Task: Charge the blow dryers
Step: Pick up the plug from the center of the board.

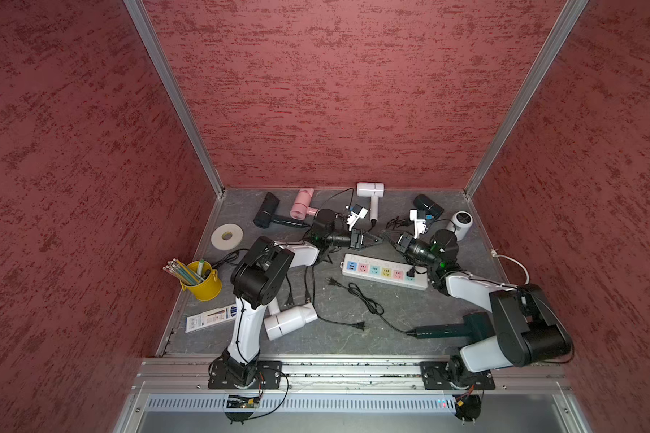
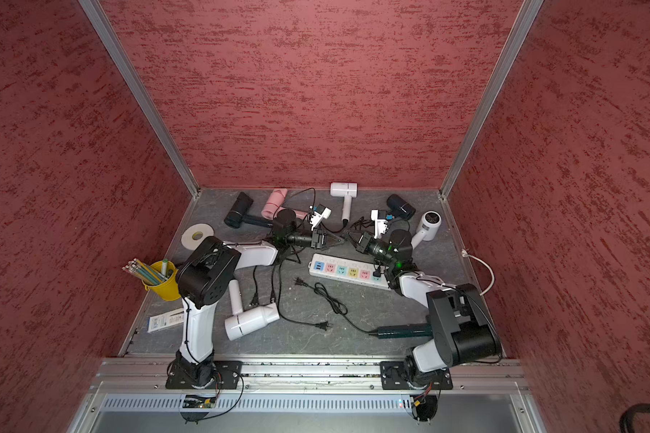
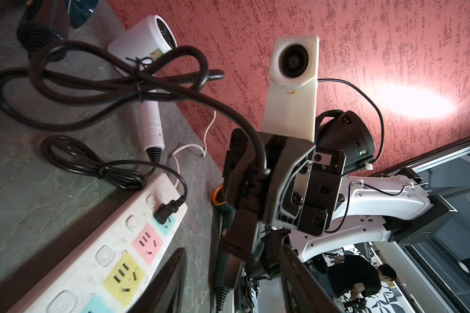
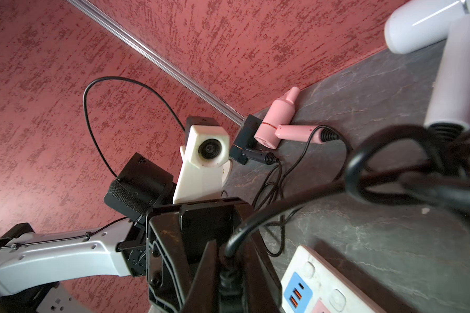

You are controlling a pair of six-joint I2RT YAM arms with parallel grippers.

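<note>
Frontward, rear white dryer (image 1: 373, 204) handle

Power strip (image 1: 368, 262) mid-table; tape roll (image 1: 226, 236) behind pencil cup (image 1: 203, 286), left; plug (image 1: 410, 273) apparently in strip's right end.

7 T-shaped blow dryers lying on tabletop (image 1: 334, 345), thin black cords.
- Black dryer (image 1: 266, 210): back left, handle toward centre.
- Pink dryer (image 1: 301, 204): just beside it, narrow end toward back wall (image 1: 353, 112).
- Back white dryer (image 1: 370, 190): against back wall, handle toward front.
- Second black dryer (image 1: 427, 205): back right.
- Right white dryer (image 1: 461, 221): near it, grille facing up.
- Front white dryer (image 1: 289, 320): front left.
- Dark green dryer (image 1: 451, 330): front right, cord snaking to loose plug (image 1: 331, 281).
- Bundled cord (image 3: 136, 81): lifted off tabletop, mid-back.
</note>
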